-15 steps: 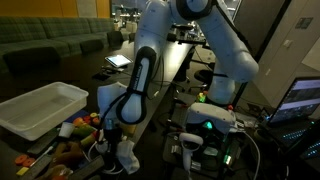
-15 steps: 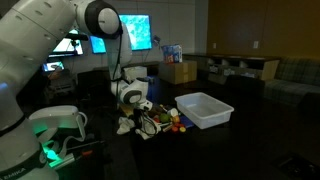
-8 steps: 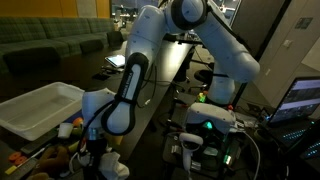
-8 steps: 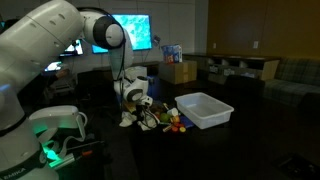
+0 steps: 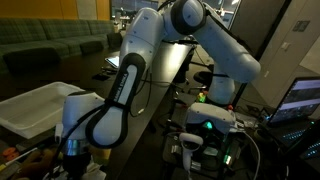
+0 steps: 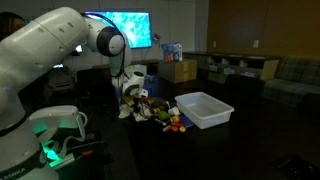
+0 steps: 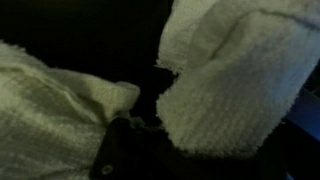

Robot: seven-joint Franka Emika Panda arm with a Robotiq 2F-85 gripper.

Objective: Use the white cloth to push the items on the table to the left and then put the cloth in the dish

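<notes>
A: While the push step looks to be in hand, where's the white cloth (image 7: 240,80)?
B: Bunched right under the jaws on the surface (image 6: 170,140). Items (image 6: 165,117) are just beside them, and the dish (image 6: 205,108) is beyond those.
A: Jaws?
B: Shut, cloth fills the wrist view. Next, I'd judge: shove items sideways, then lift cloth into dish.
A: Writing?
B: None readable.

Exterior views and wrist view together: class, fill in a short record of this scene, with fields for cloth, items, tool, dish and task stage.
cloth: white towelling, bunched, fills most of the wrist view
items: small colourful pile, beside the dish
tool: low, on the far side of the items from the dish; shut
dish: white, rectangular
stage: cloth not yet in the dish
</notes>
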